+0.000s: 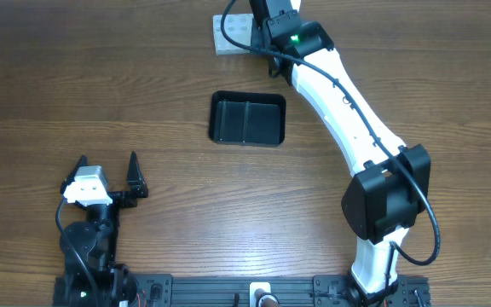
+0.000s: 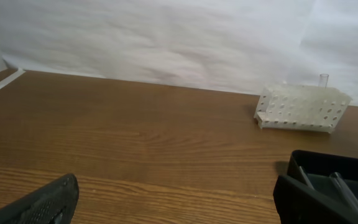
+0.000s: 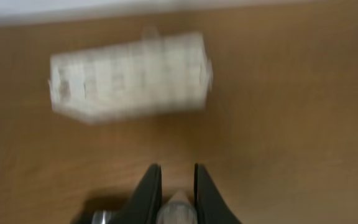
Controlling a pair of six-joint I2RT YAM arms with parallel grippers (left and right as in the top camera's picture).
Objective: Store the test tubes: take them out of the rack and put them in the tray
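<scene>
R arm is stretched out; right gripper near the rack, fingers pinching a test tube. L arm folded, well apart from rack; left gripper fingers spread.

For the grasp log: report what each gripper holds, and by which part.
Right gripper pinches a test tube near its open end; blur hides more. Left gripper is open and empty.
</scene>
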